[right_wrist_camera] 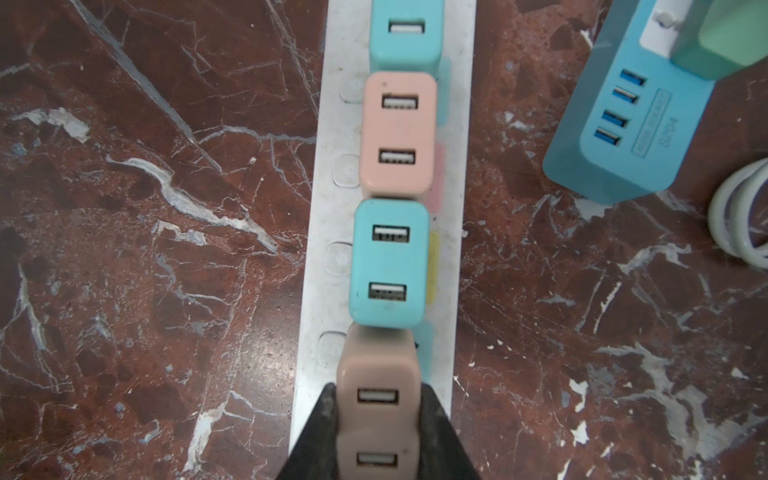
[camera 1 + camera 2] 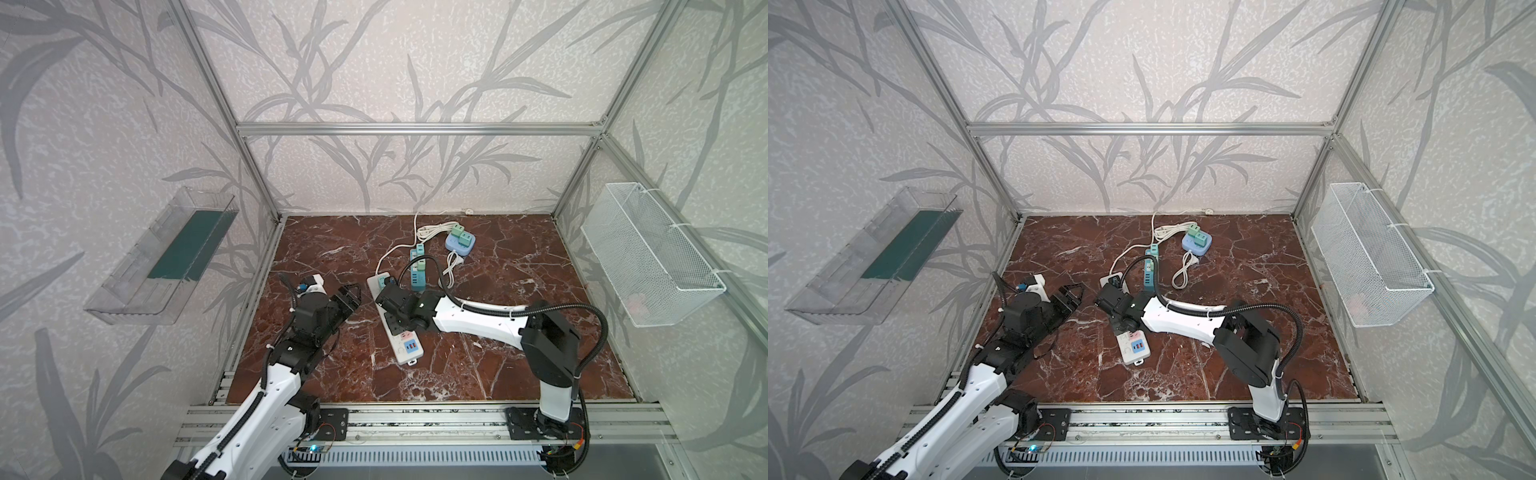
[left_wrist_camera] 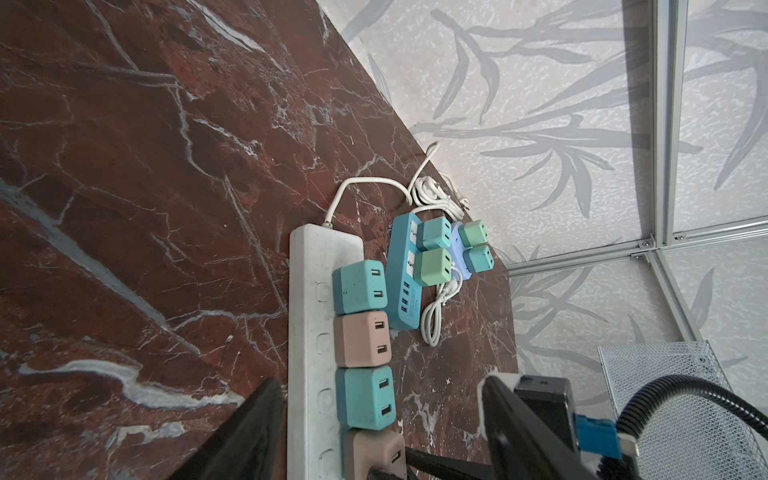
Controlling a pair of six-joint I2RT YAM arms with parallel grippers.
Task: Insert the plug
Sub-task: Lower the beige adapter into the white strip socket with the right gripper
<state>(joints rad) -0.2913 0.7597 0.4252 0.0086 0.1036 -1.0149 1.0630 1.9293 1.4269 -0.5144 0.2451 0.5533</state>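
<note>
Pinching hard now, the right gripper [image 1: 378, 395] has its two black fingers [image 1: 322, 419] pressed onto the flanks of the tan USB charger plug [image 1: 374, 361], and that is the piece to watch. The plug sits over the white power strip [image 1: 455, 291], at the near end of a row of four. Its far edge touches the teal charger [image 1: 390, 262]. Beyond that comes a pink charger [image 1: 399, 133], then another teal one [image 1: 405, 37] at the frame's edge. Whether the tan plug's prongs are fully home, the wrist view cannot show. It looms larger than its neighbours.

Over on the other side, the left gripper [image 2: 352, 297] hangs just beside the strip with its jaws spread and nothing between them. The left wrist view has one finger [image 3: 249, 432] on each side of the strip's near end.

Past the white strip lies a blue power strip [image 3: 401, 249] carrying two green chargers. A looped white cord [image 3: 434, 316] lies next to it, and a lavender socket block [image 2: 459, 245] holds two more. Everything rests on the red marble tabletop [image 2: 498, 332]. In both top views the right arm reaches across the middle to the strip.
</note>
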